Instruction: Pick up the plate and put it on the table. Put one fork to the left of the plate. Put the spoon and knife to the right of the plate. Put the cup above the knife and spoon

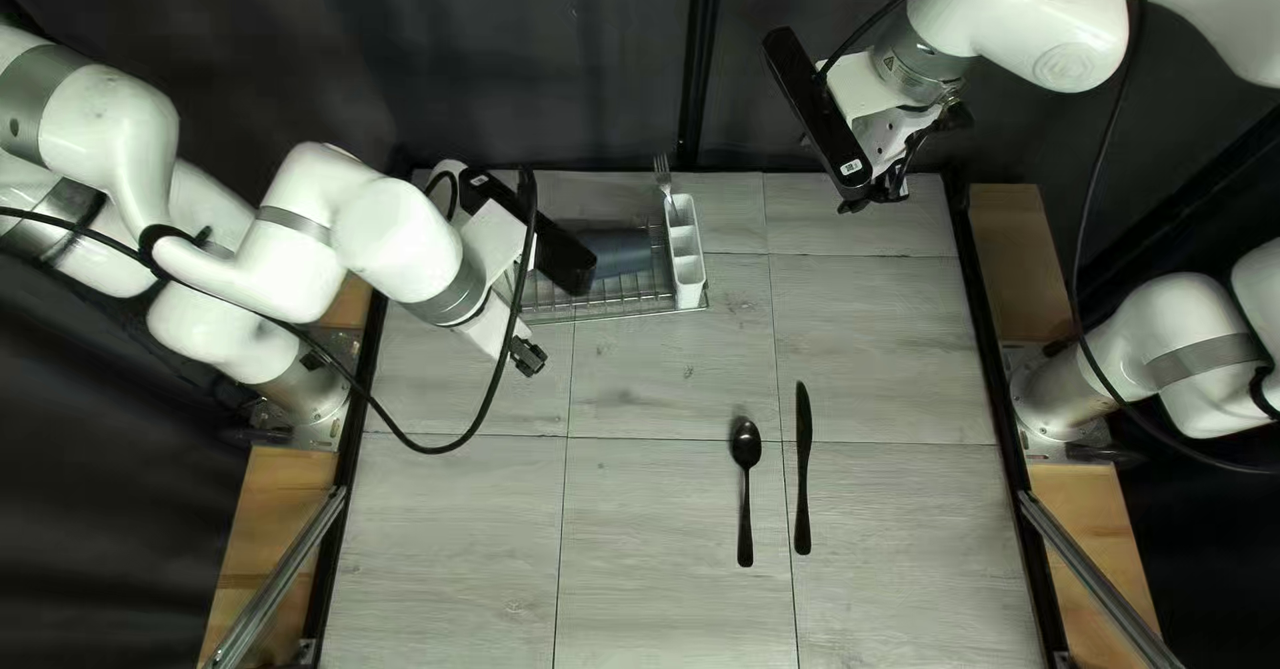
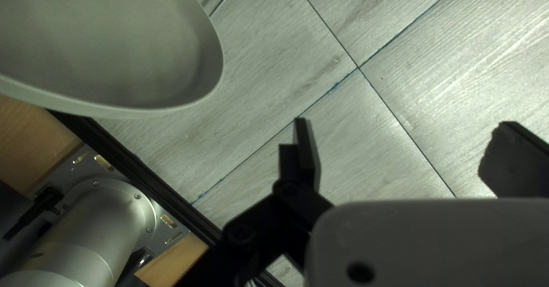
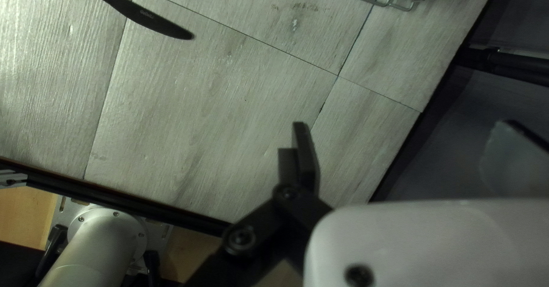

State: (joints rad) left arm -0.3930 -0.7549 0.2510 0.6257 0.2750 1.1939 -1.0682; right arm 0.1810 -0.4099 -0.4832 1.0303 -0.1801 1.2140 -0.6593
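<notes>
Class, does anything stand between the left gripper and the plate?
Nothing visible does: in the left wrist view, only the tabletop shows between the open left gripper and the plate.

Our smooth white arms (image 1: 394, 236) have silver-grey bands (image 1: 450, 298), looping black cables (image 1: 427, 450) and small screws (image 2: 137, 196) around metallic bases (image 2: 91, 224)

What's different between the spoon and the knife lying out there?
The spoon ends in an oval bowl; the knife in a long, narrow blade. The knife is longer than the spoon. Both are black and lie on the table, handles toward its near edge.
</notes>
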